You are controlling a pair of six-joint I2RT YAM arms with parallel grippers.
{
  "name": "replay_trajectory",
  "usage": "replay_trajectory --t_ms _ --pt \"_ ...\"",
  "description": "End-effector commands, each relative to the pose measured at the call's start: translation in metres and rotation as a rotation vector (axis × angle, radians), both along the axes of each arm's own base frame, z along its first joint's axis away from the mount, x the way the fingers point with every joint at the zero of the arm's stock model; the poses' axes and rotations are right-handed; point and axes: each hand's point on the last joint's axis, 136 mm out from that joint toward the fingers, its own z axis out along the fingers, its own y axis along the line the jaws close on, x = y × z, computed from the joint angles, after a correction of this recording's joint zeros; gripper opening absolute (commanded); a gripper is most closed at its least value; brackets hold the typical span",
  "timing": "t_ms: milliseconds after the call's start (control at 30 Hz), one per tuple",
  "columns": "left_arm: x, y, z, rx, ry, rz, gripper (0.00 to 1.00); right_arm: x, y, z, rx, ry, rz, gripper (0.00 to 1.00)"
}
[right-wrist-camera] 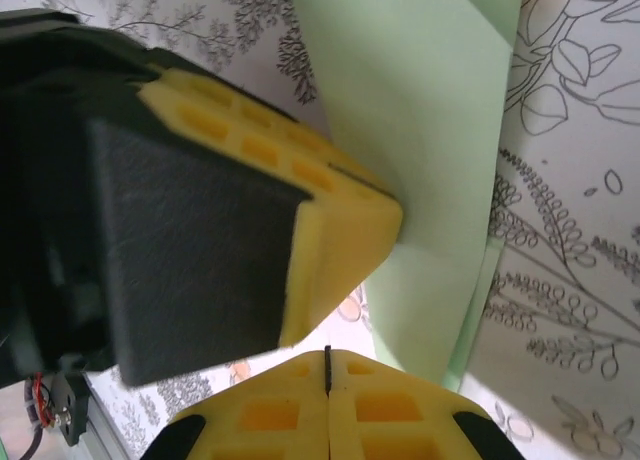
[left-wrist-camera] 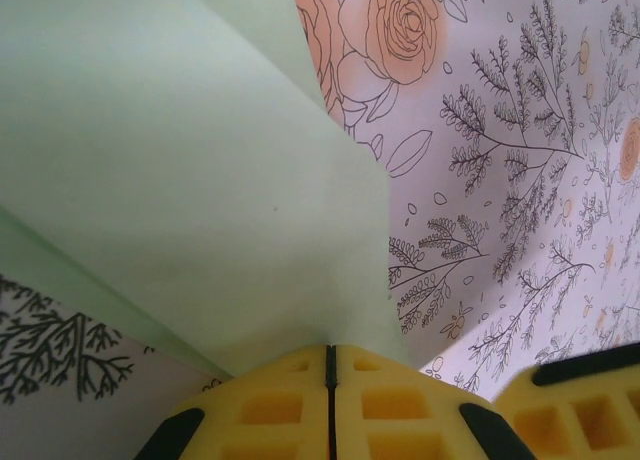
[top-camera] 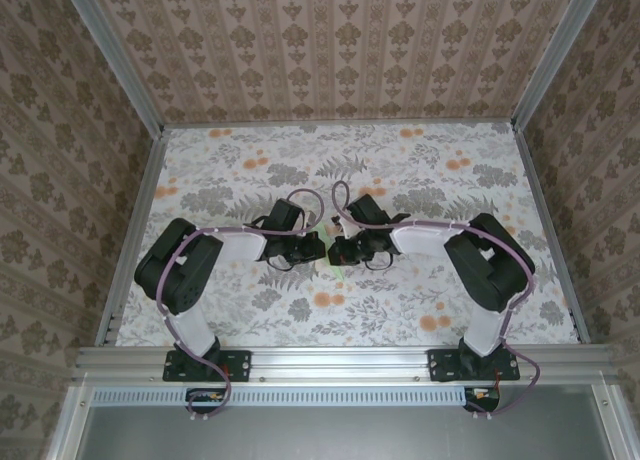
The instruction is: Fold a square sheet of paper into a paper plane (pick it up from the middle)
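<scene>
Three walls [top-camera: 340, 50] papered in brown-and-beige floral stripes closed in the cell, joined at the corners by bare aluminium posts [top-camera: 112, 55]. The surface [top-camera: 250, 165] wore a pale cloth printed with grey ferns and orange roses. An aluminium rail [top-camera: 340, 361] ran along its near edge, with a grey panel [top-camera: 340, 430] below. The light was even and soft.
</scene>
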Motion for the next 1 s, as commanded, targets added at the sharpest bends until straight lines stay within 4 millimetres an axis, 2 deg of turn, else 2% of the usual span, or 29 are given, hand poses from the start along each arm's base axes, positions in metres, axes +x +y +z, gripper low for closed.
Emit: replay_trajectory --t_ms 0,233,367,533,967 --pt "-0.003 0.007 -0.015 0.061 0.029 0.000 0.09 -0.003 -0.002 -0.016 -0.034 0.059 -0.005 0.06" --pt "0.003 0.005 -0.005 0.042 -0.003 -0.016 0.09 -0.018 -0.016 -0.040 -0.100 0.108 0.002 0.05" --pt "0.005 -0.001 0.013 -0.004 -0.070 -0.079 0.10 -0.032 -0.034 -0.056 -0.169 0.137 0.002 0.05" --pt "0.010 -0.002 0.026 -0.014 -0.150 -0.132 0.11 -0.038 -0.040 -0.063 -0.185 0.157 0.009 0.05" --pt "0.025 0.000 0.015 -0.014 -0.128 -0.096 0.12 -0.042 -0.043 -0.066 -0.198 0.172 0.007 0.05"
